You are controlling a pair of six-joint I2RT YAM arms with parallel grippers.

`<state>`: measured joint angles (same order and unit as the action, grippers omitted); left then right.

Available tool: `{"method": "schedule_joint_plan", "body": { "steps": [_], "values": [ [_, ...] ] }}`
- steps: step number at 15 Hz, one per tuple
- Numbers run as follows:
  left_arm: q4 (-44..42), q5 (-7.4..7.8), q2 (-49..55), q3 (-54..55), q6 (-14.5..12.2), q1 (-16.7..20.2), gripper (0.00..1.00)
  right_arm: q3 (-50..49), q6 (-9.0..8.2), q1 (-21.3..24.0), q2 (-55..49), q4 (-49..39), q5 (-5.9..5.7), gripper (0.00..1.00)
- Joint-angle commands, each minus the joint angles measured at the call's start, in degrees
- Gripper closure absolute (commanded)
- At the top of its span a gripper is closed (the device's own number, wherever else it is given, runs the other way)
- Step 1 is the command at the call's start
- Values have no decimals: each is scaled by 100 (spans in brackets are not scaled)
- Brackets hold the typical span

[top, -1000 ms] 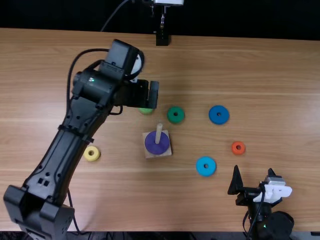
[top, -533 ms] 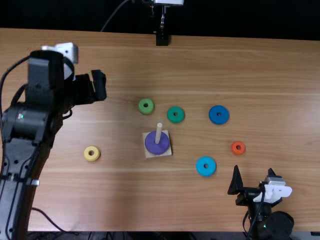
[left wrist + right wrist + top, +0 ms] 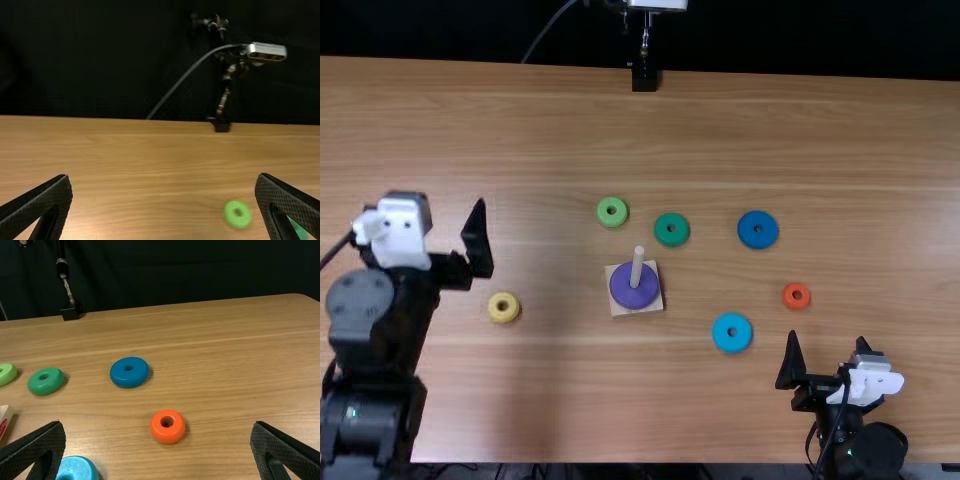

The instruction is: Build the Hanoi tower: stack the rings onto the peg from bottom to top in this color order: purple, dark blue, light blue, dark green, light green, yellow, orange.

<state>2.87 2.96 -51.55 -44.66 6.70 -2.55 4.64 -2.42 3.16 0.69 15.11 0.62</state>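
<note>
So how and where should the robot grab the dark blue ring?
Probably from straight above, pinching opposite sides of the outer rim: the dark blue ring lies flat on the table, and nothing else touches its round edge.

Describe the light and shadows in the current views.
Top view: a broad, soft darker band lies on the table between the yellow ring and the peg's base; left wrist view: nearly black backdrop behind brightly lit wood; right wrist view: small soft shadows beside the orange ring and dark blue ring.
</note>
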Motion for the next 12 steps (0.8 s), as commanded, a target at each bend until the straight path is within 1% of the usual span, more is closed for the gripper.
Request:
{"method": "schedule_joint_plan", "body": {
  "steps": [1,3,4,5,6,8,10,12],
  "values": [
    [-45,-96,629,696,-290,52,0,-385,9,-8,-69,435,12,0],
    [-76,-106,1701,1628,-301,52,0,-385,20,-8,-69,425,22,0],
    [-76,-159,2237,2076,-301,52,0,-385,9,-8,-69,425,22,0],
    [-66,-307,2720,2480,-290,44,0,-385,9,-8,-69,435,22,0],
    [-55,-412,3151,2840,-290,35,0,-385,9,-8,-69,425,22,0],
    [-3,-423,3845,3394,-259,44,0,-385,9,-8,-69,435,12,0],
    [8,-423,4311,3807,-227,52,0,-385,20,-8,-69,425,12,0],
    [282,-412,4461,4097,-280,44,0,-385,9,-8,-69,435,22,0]
  ]
}}
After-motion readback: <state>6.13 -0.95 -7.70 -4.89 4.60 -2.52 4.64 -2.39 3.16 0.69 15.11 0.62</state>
